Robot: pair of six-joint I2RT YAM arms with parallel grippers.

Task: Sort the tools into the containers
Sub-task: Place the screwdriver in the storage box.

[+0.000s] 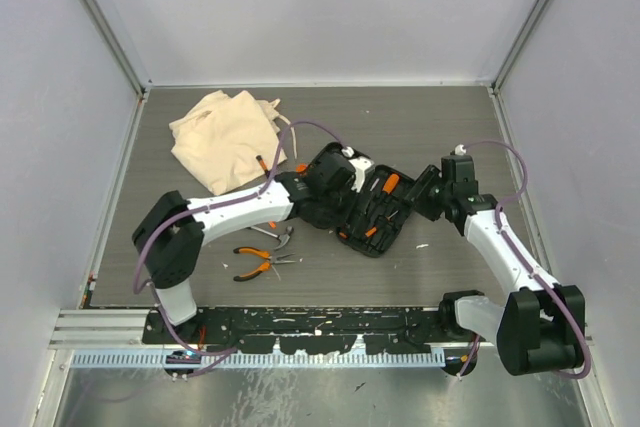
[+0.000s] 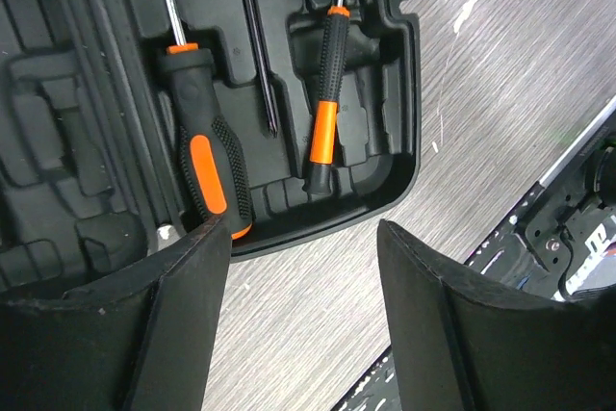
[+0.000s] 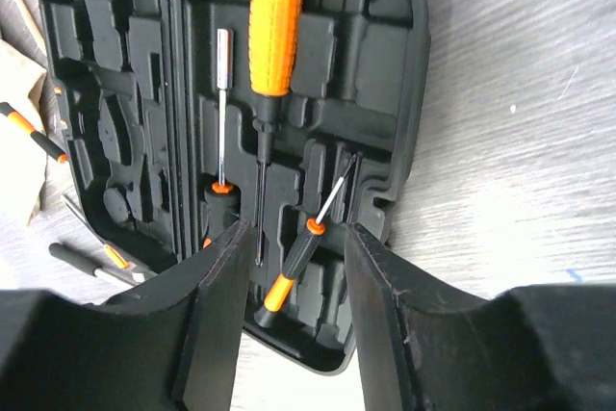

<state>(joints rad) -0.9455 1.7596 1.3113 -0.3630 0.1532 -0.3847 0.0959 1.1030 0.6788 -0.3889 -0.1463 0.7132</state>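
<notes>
Plainly, the black tool case (image 1: 385, 245) lies open and flat at the middle of the table (image 1: 450, 127), both halves facing up; one half is bare moulded recesses, while the other holds a fat orange-handled screwdriver (image 3: 274, 16), a steel-shafted driver (image 2: 207, 166) with a black-and-orange grip beside it, and a slim screwdriver (image 3: 292, 271) lying aslant lower in the same half. The right gripper (image 3: 294, 238) hangs over that half with its jaws parted; the slim screwdriver shows in the gap between them, and neither finger is seen touching it. The left gripper (image 2: 300, 238) sits over the case's corner, jaws set wider, with only the rim and bare table between them; it holds nothing. Orange-handled pliers (image 1: 255, 265) lie on the table to the left of the case, by the left arm. The beige cloth bag (image 1: 220, 137) is crumpled at the far left; a small screwdriver (image 3: 34, 137) lies at its edge.
</notes>
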